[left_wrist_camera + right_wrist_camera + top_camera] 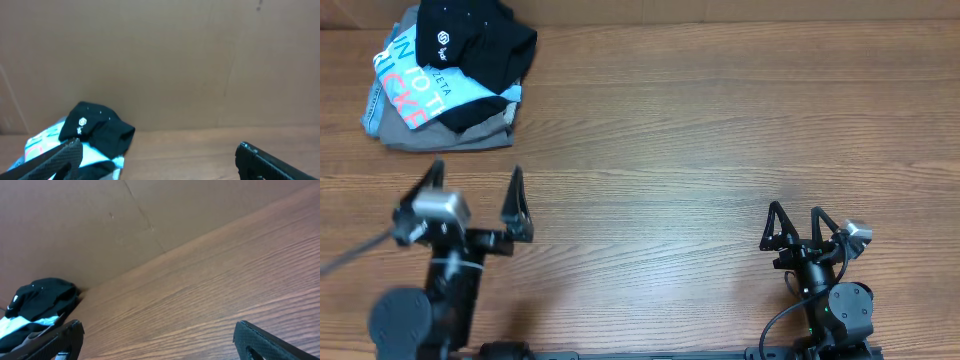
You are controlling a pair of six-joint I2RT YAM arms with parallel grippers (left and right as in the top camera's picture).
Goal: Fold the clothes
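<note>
The black T-shirt [485, 45] with a small white logo lies crumpled on top of a pile at the table's far left corner. It also shows in the left wrist view [97, 131] and the right wrist view [42, 297]. My left gripper [475, 190] is open and empty, in front of the pile and apart from it. In its own view the left gripper [157, 157] faces mostly the cardboard wall, with the shirt at lower left. My right gripper [797, 222] is open and empty near the front right; its own view [157, 337] shows it over bare wood.
Under the black shirt lie a light blue shirt with pink letters [405, 75] and a grey folded garment [445, 132]. A brown cardboard wall [175, 60] runs along the back of the wooden table [720, 130].
</note>
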